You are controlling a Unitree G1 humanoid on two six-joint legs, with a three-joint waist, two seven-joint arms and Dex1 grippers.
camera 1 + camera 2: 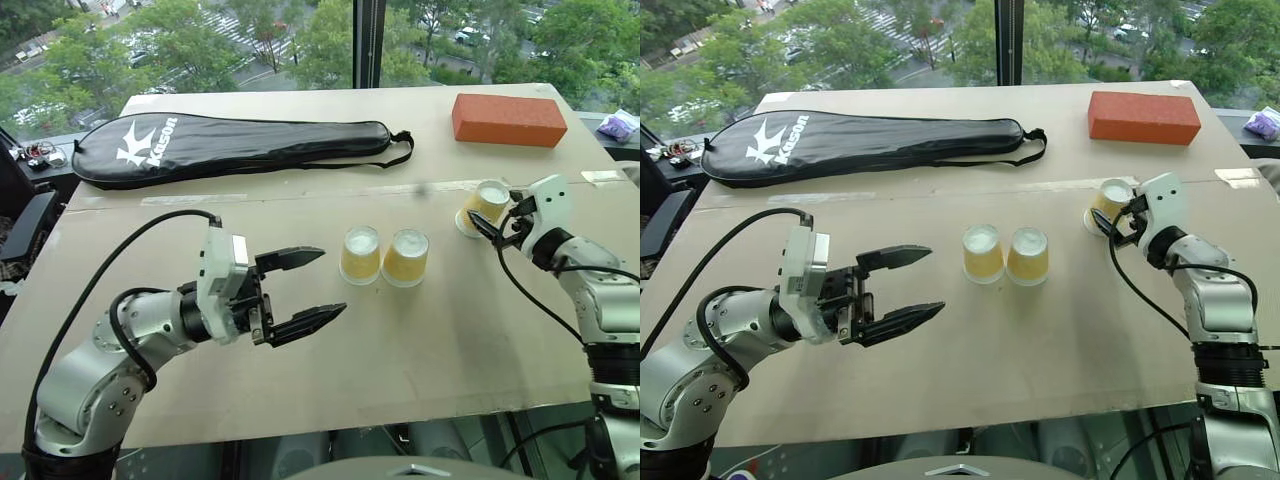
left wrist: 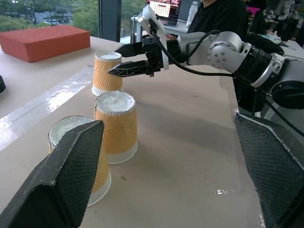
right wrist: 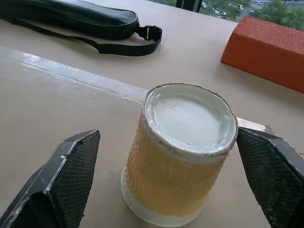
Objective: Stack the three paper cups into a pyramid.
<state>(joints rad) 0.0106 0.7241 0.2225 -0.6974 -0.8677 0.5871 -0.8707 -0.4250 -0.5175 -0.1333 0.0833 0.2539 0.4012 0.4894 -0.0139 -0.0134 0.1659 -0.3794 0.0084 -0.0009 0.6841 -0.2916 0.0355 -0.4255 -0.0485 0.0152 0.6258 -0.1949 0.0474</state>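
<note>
Broadly, the bench (image 1: 330,350) is a flat matte tan board, with a glossy strip of clear tape crossing it from side to side. On its far side lies a long black racket case (image 1: 225,145) of soft fabric, teardrop-shaped, with white lettering, a zip edge and a thin strap ending in a buckle. Toward the far right corner sits an orange-red brick (image 1: 508,119), a rough rectangular block with crisp edges.

Nearer, the left end effector (image 1: 312,291) has two black tapered fingers with a fine cross-hatched texture; they stand wide apart with nothing between them, pointing toward the middle cups from a short way off. The right end effector (image 1: 497,223) is likewise spread wide, its fingers to either side of the right cup (image 3: 183,152) without touching it.

All three paper cups stand upside down on the bench, so nothing is in them. Each is a small tapered cone with ribbed yellow-orange sides, a white rim on the bench and a recessed white base facing up. Two cups (image 1: 361,255) (image 1: 405,258) stand side by side at mid-bench, touching or very nearly so. The right cup stands alone, well apart from them, just beside the tape strip.
</note>
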